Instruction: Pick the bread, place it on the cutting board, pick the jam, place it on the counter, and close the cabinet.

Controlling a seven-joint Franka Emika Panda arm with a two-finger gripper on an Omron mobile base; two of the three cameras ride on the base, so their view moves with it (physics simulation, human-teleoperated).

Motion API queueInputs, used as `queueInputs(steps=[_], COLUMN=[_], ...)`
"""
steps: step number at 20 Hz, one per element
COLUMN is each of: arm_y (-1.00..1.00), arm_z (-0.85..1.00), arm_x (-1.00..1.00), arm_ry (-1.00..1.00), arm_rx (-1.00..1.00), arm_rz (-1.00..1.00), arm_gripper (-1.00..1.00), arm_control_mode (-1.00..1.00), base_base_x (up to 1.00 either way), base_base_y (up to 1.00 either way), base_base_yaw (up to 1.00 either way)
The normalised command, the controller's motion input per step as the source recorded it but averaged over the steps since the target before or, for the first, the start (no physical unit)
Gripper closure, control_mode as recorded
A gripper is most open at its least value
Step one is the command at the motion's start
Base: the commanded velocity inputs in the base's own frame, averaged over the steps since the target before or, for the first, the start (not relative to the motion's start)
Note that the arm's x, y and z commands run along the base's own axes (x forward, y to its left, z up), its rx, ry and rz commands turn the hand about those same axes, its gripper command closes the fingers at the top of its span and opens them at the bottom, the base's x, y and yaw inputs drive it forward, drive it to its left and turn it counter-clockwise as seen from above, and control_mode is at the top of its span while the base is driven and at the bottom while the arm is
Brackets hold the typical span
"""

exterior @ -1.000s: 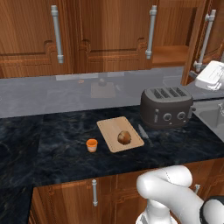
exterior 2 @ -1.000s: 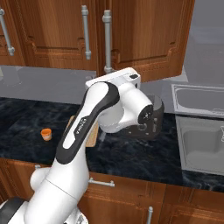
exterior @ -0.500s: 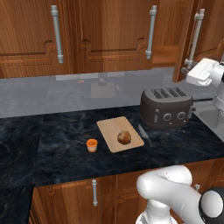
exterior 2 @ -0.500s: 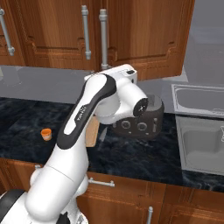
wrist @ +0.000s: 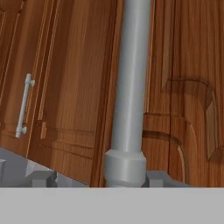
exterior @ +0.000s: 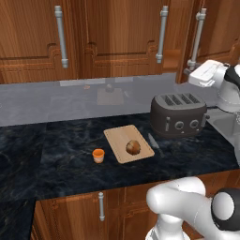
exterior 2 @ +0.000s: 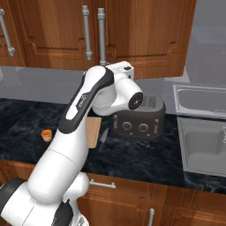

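The bread lies on the cutting board, and the orange jam stands on the dark counter just left of the board. In the right base view the jam shows left of my arm, which hides most of the cutting board. My gripper is raised against the right door of the cabinet, at the foot of its grey bar handle. That door looks slightly ajar. The handle fills the hand view's middle, and my gripper is open, holding nothing.
A dark toaster sits on the counter right of the board, below my hand. A steel sink is set in the counter further right. The other cabinet doors are shut, and a grey backsplash runs beneath them.
My hand has risen from above the toaster and moved left along the cabinet. The right door's handle has shifted left with it, the door swinging toward shut. Bread and jam have not moved.
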Motion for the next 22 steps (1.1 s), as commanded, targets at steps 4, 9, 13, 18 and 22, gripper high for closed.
queueInputs(steps=[4, 9, 13, 18, 22], arm_y=[0.12, 0.04, 0.05, 0.03, 0.0], arm_z=[0.0, 0.0, 0.0, 0.0, 0.0], arm_x=[0.51, 0.43, 0.42, 0.41, 0.4], arm_ry=[0.0, 0.0, 0.0, 0.0, 0.0], arm_rx=[0.0, 0.0, 0.0, 0.0, 0.0], arm_rz=[-0.01, -0.02, -0.02, -0.03, -0.03], arm_gripper=[-1.0, -1.0, -1.0, -1.0, -1.0], arm_control_mode=[-1.0, -1.0, -1.0, -1.0, -1.0], base_base_x=[0.0, 0.0, 0.0, 0.0, 0.0], base_base_y=[0.0, 0.0, 0.0, 0.0, 0.0], base_base_yaw=[0.0, 0.0, 0.0, 0.0, 0.0])
